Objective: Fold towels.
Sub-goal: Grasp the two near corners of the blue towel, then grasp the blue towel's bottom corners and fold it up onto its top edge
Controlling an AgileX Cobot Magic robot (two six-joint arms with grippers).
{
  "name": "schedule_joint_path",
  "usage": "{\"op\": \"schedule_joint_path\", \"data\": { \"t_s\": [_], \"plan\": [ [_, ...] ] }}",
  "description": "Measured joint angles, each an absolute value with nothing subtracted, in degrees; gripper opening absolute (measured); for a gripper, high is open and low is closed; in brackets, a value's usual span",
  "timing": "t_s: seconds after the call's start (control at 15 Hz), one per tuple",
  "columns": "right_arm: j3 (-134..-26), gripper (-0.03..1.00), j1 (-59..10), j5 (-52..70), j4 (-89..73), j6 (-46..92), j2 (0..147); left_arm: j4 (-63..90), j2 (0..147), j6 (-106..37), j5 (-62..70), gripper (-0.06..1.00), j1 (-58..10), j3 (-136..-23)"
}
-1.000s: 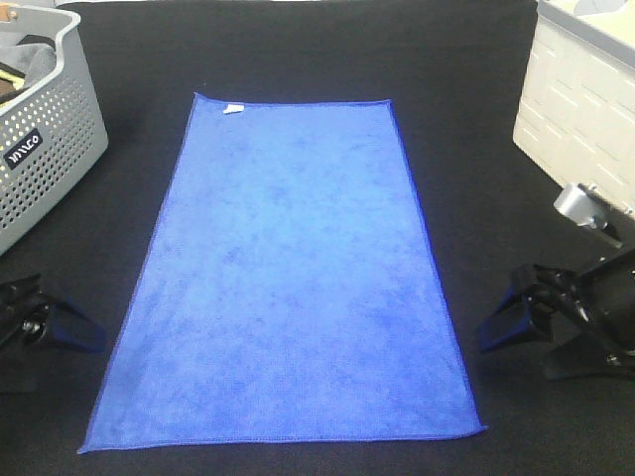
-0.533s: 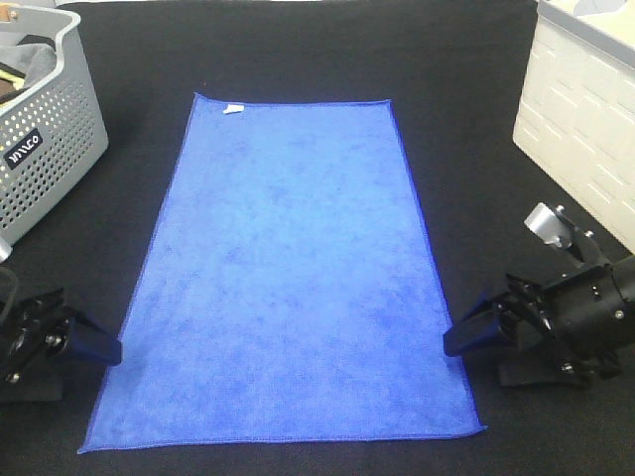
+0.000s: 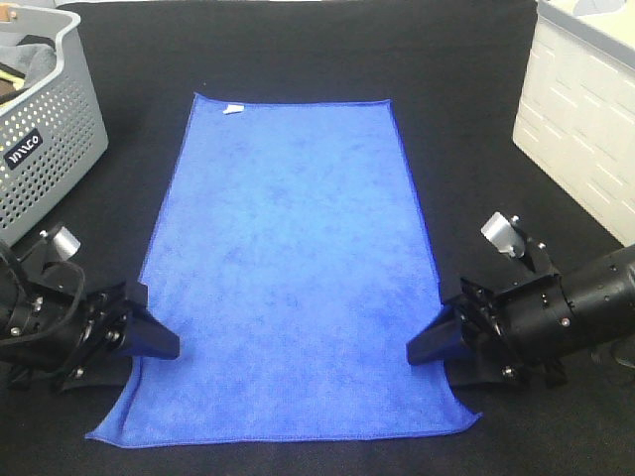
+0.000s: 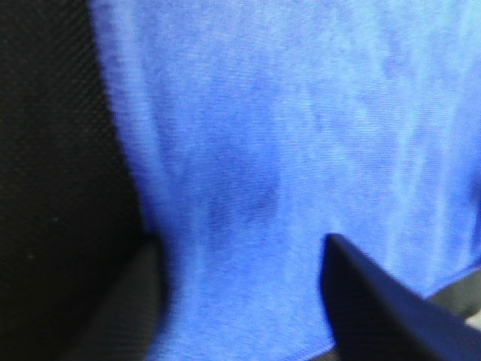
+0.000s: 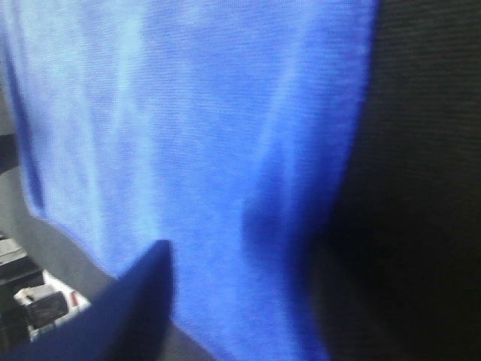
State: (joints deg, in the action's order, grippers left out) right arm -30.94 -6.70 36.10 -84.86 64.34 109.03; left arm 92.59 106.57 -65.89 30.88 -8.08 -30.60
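A grey perforated basket [image 3: 50, 129] sits far left. The left gripper [image 3: 159, 355], jaws apart, straddles the near left edge of the royal-blue towel [image 3: 288, 258], which lies flat on the black tabletop [image 3: 466, 149]. The right gripper [image 3: 427, 359], jaws likewise parted, straddles the towel's near right edge.

White text on the grey basket [image 3: 71, 117] label [image 3: 24, 151] possibly reads "MYYCO"

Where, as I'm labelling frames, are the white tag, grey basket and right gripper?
white tag [image 3: 233, 108]: exterior high view, its middle.
grey basket [image 3: 60, 139]: exterior high view, perforated wall.
right gripper [image 3: 432, 357]: exterior high view, between fingertips.
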Motion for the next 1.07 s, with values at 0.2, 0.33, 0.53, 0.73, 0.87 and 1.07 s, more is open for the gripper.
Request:
{"op": "schedule_joint_path", "data": {
  "t_s": [0.2,0.33,0.53,0.73,0.87,1.07],
  "plan": [
    [-30.9,0.15,-6.7,33.8,-84.7,63.9,109.5,92.5,107.1,-65.1,29.0,0.27,-8.3,-30.6],
    [-30.9,0.0,-6.8,33.2,-84.2,62.4,109.5,91.3,107.5,-63.3,28.1,0.02,-8.3,-30.6],
    [-30.8,0.0,-6.8,30.8,-77.5,55.5,106.2,84.0,106.4,-56.1,29.1,0.0,-8.3,-30.7],
    [-28.6,0.0,-6.8,29.7,-69.2,46.6,100.3,72.6,99.4,-45.7,29.6,0.0,-8.3,-29.9],
    [-26.0,0.0,-6.8,30.5,-66.9,44.9,96.7,68.2,95.0,-41.4,30.0,0.0,-8.4,-26.5],
    [-21.5,0.0,-6.8,33.2,-66.8,44.5,92.3,66.9,90.2,-40.3,31.6,0.0,-8.4,-21.7]
  ]
}}
